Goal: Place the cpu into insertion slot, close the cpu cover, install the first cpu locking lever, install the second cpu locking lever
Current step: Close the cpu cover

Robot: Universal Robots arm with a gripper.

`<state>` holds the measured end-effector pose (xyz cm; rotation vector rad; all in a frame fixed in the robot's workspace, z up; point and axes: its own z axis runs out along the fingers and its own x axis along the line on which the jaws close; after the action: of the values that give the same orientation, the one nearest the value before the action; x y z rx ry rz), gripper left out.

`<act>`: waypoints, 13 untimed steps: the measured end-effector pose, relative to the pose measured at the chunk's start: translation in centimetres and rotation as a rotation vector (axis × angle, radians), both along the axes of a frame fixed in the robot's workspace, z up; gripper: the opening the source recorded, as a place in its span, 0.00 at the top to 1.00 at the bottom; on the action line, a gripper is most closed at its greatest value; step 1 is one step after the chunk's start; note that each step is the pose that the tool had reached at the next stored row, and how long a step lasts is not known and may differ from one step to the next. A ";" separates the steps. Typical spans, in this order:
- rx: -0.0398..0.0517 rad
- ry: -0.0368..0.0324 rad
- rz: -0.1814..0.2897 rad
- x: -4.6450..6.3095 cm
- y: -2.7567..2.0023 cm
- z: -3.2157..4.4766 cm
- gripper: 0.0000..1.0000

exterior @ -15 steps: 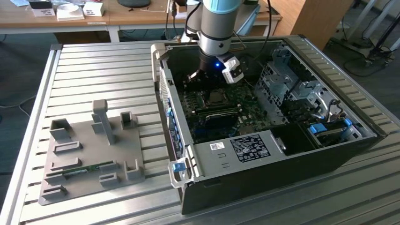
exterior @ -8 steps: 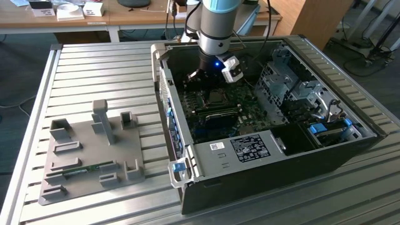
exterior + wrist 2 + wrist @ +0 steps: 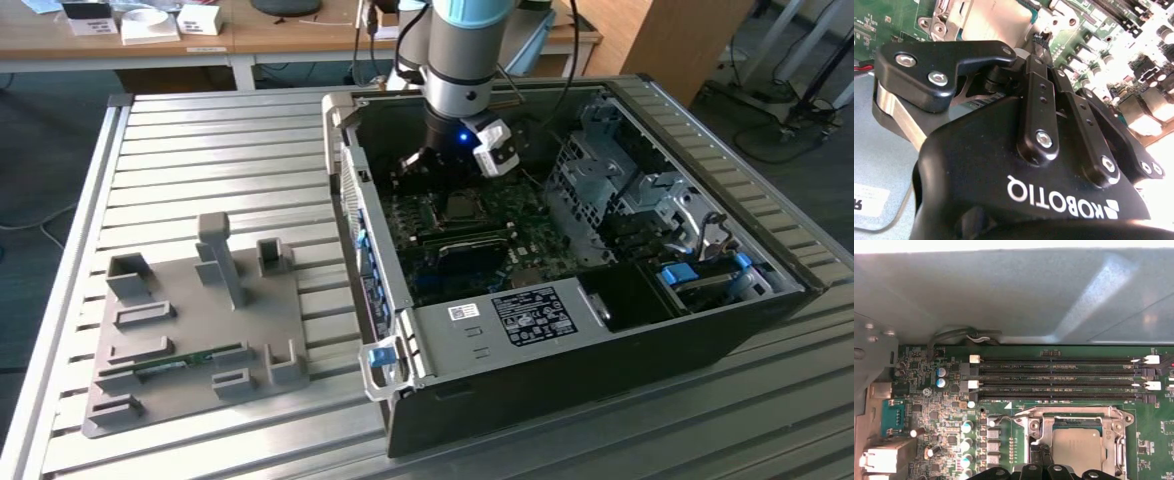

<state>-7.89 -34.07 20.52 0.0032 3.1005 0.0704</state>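
The silvery-grey square cpu (image 3: 1077,450) lies in the dark, metal-rimmed insertion slot (image 3: 446,205). The thin silvery windowed cpu cover (image 3: 1074,415) lies flat over that slot. The black tool (image 3: 1040,450) stands at the slot's edge, fingers drawn together, pinching nothing visible.

One arm (image 3: 461,60) vertical, wrist down. The gripper (image 3: 1038,456) sits low, just beside the insertion slot (image 3: 463,207) rim, with fingers (image 3: 1036,100) pressed together.
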 end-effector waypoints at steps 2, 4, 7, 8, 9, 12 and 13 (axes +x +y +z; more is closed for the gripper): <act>0.0000 0.0000 0.000 0.0 -0.01 0.00 0.89; -0.0004 0.0002 0.000 0.0 -0.02 0.04 0.89; -0.0002 0.0001 0.000 0.0 -0.02 0.29 0.89; -0.0002 0.0001 0.000 0.0 -0.02 0.42 0.89; -0.0002 0.0001 0.000 0.0 -0.02 0.57 0.89; 0.0001 0.0000 0.000 0.0 -0.02 0.82 0.89; 0.0007 0.0000 0.000 0.0 -0.01 0.81 0.89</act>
<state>-7.87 -34.08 21.33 0.0033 3.1005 0.0715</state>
